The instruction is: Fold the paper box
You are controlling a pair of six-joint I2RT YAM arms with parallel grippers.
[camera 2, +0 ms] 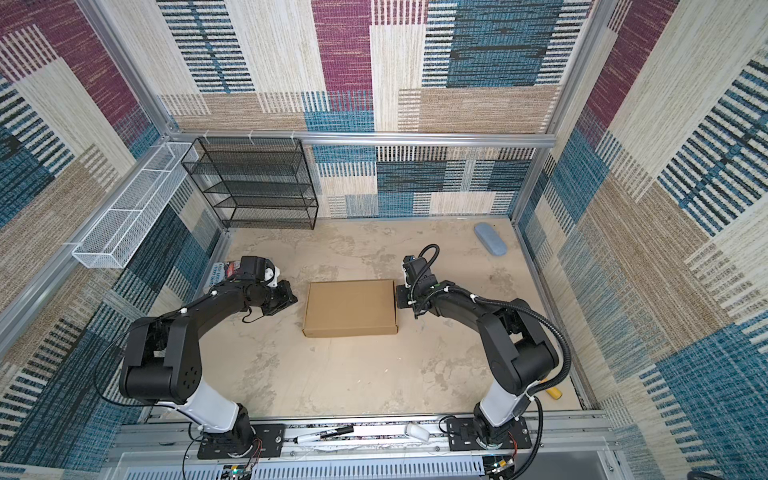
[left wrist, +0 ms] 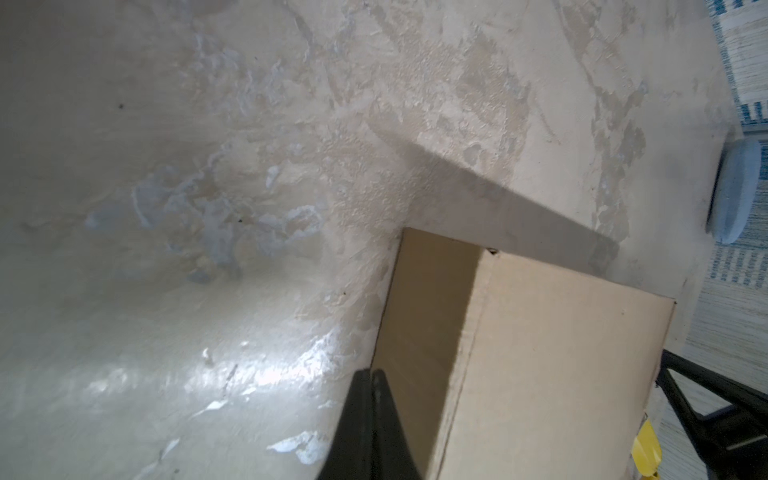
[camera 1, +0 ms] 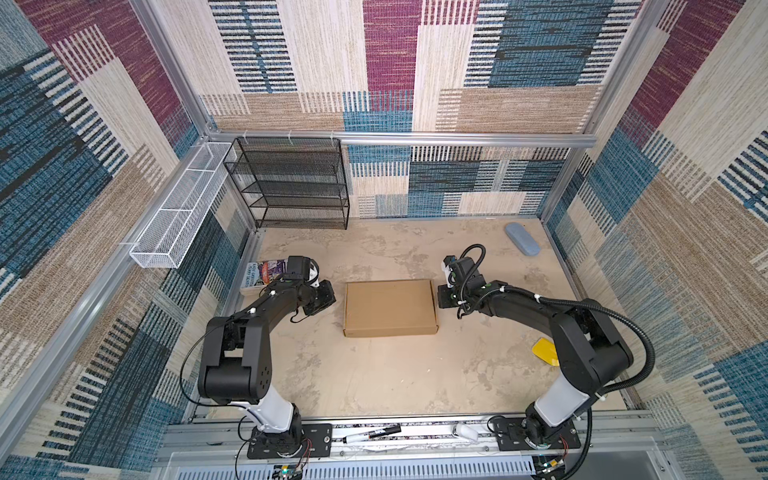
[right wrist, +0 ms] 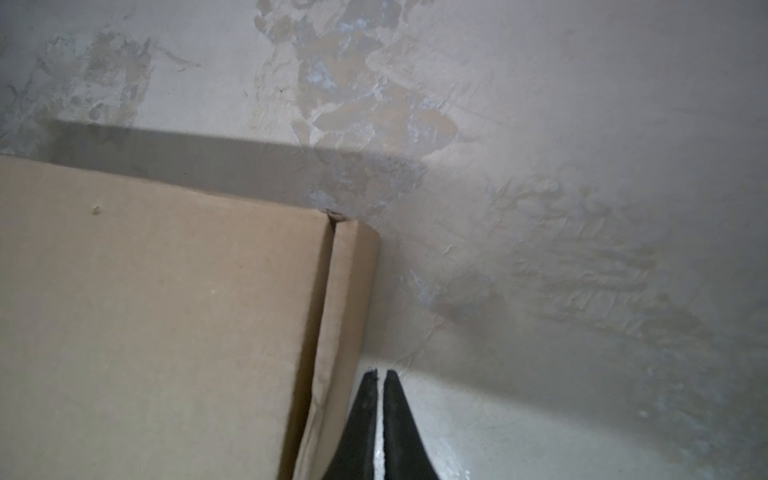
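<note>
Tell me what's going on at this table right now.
Two robot arms are working on a brown paper box. It sits mid-table, already folded into a closed, shallow box. The left claw is shut beside its left end and the right claw is shut beside its right end; neither holds anything. A book, a blue case and a yellow piece lie off to the sides.

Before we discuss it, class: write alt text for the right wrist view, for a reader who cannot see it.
The right gripper, its black jaws shut and empty, sits close beside a short side wall of the closed brown paper box. The box lies flat on the mottled beige table, its shadow falling past its far edge.
</note>
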